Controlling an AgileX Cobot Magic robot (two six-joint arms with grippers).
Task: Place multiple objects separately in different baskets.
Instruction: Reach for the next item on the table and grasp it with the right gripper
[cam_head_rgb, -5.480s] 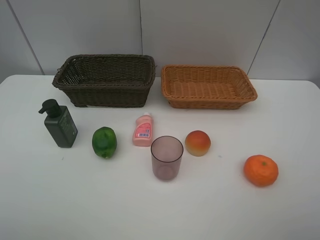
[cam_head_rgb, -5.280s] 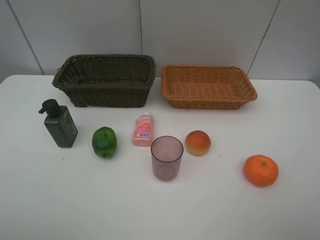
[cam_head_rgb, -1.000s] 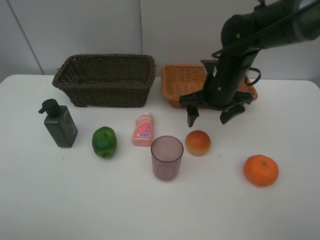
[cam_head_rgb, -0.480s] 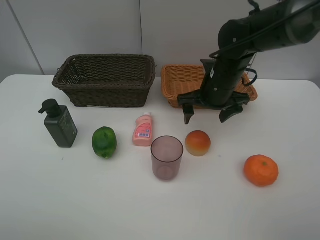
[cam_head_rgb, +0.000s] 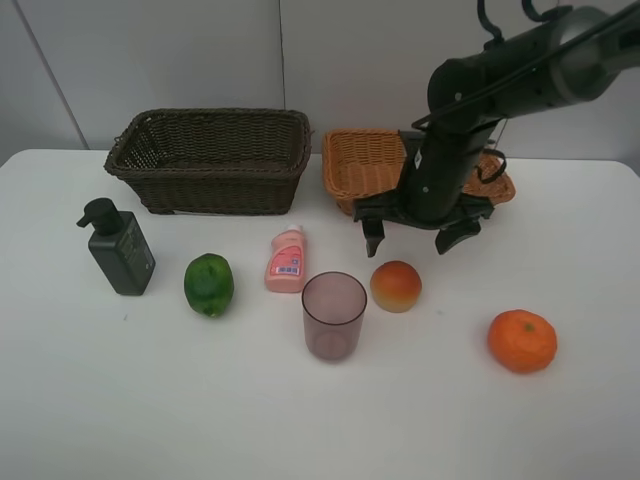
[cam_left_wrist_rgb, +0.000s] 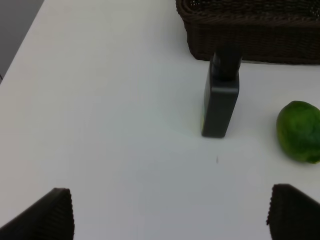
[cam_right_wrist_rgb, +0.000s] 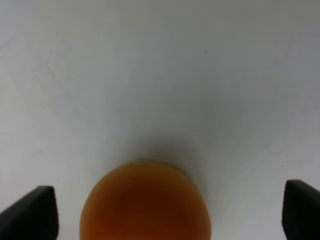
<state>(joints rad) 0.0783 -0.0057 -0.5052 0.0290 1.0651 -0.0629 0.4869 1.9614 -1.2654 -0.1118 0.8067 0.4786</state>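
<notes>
**Centre over the peach before you drop**

The white table (cam_head_rgb: 560, 420) carries everything. From the high camera, the dark brown basket (cam_head_rgb: 210, 160) sits at 11 o'clock from the table's middle. The light orange-tan basket (cam_head_rgb: 365, 165) sits at 1 o'clock, partly hidden by your arm.

Your right gripper (cam_head_rgb: 410, 240) hangs just in front of the tan basket, jaws spread wide with nothing between them. The left gripper (cam_left_wrist_rgb: 170, 215), likewise spread and empty, hovers high and well back from the dark green pump bottle (cam_left_wrist_rgb: 220, 102) at the table's 9 o'clock.

The purplish cup (cam_head_rgb: 334, 315) stands close at 8 o'clock of your target, so watch that nearer finger. The target itself, the red-yellow peach (cam_head_rgb: 396, 286), lies on the table at 6 o'clock of the right gripper.

In the right wrist view the peach sits a little off-centre between the fingers. Square up first, then descend straight until the fingers straddle its widest girth. It is round and will likely roll, so close gently and evenly. Lift clear of the rim before carrying it towards 12 o'clock, where the tan basket is nearest.
</notes>
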